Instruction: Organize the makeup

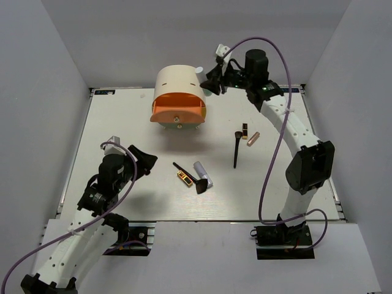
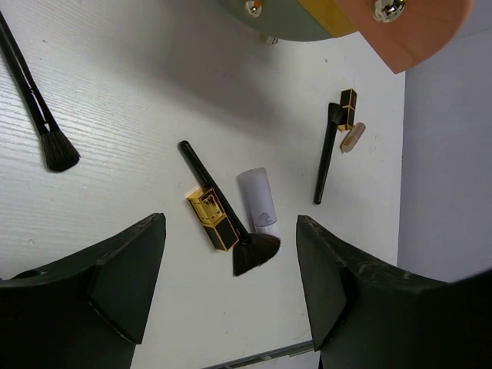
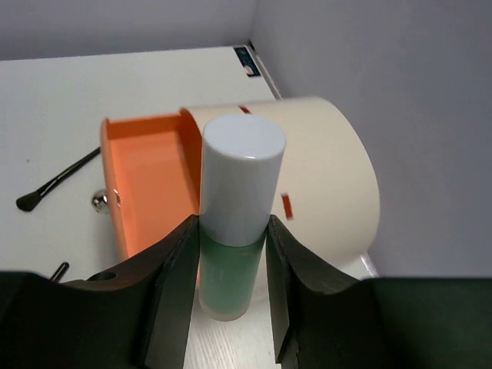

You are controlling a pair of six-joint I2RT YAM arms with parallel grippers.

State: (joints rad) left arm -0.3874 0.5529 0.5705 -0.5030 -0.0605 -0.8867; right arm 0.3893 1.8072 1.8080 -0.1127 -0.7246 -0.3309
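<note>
Mint-green tube (image 3: 238, 231): clamped in right tool (image 3: 231, 234), 12 o'clock of counter (image 1: 122, 135).
Left tool (image 2: 231, 221): spread wide, empty.
Corner sticker (image 3: 247, 61): unreadable.

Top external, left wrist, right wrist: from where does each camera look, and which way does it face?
Top external: above and behind the arm bases, looking down on the table; left arm and right arm show.
Left wrist: on the left arm, facing down at a fan brush and white-lavender tube; the open left end effector frames them.
Right wrist: on the right arm, facing the cream box and its open orange drawer; the right end effector clamps a mint-green tube.
Shared: top external and left wrist both show that brush.
</note>
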